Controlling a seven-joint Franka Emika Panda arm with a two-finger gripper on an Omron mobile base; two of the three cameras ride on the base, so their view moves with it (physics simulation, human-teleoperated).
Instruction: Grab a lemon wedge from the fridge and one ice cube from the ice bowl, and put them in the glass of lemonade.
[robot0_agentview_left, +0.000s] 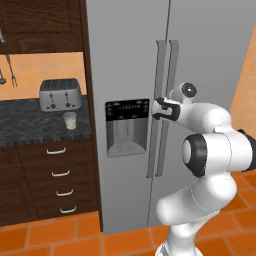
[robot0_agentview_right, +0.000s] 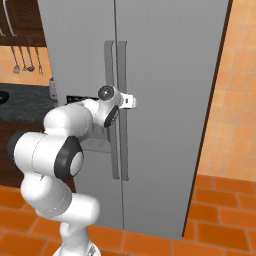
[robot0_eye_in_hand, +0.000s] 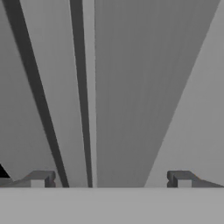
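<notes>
Dark counter (robot0_agentview_left: 30, 122) — toaster (robot0_agentview_left: 60, 94), probably lemonade glass (robot0_agentview_left: 70, 120).

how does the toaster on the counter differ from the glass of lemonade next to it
The toaster is a wide, boxy silver appliance with dark slots on top; the glass of lemonade is a small clear tumbler of pale liquid. The toaster stands clearly taller and sits farther back by the wall, while the glass stands nearer the counter's front edge. Both rest upright on the dark counter, left of the fridge.

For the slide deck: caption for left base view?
Open gripper at the closed fridge's door handles.
</notes>
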